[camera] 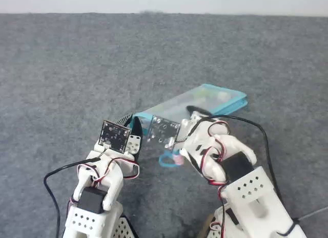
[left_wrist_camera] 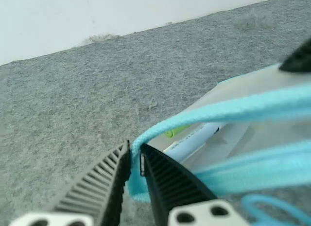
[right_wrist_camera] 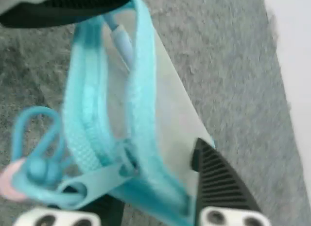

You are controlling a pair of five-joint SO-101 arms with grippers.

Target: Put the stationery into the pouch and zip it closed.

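Observation:
A clear pouch (camera: 207, 101) with light-blue trim lies on the grey carpet, slanting away to the right. Inside it I see a white-and-blue pen (left_wrist_camera: 193, 141) and something green (left_wrist_camera: 174, 132). My left gripper (left_wrist_camera: 135, 163) is shut on the pouch's near blue corner (camera: 137, 119). The two zip bands (left_wrist_camera: 252, 133) stand apart along the mouth. My right gripper (right_wrist_camera: 150, 182) straddles the zip end with its fingers apart, the slider (right_wrist_camera: 95, 183) between them. A blue cord loop (camera: 168, 160) with a pink bead (right_wrist_camera: 7, 181) hangs from the slider.
Grey carpet (camera: 77, 69) covers the whole table, with wide free room behind and to the left of the pouch. A pale wall (left_wrist_camera: 97, 17) runs along the far edge. The right arm's cable hangs close to the pouch.

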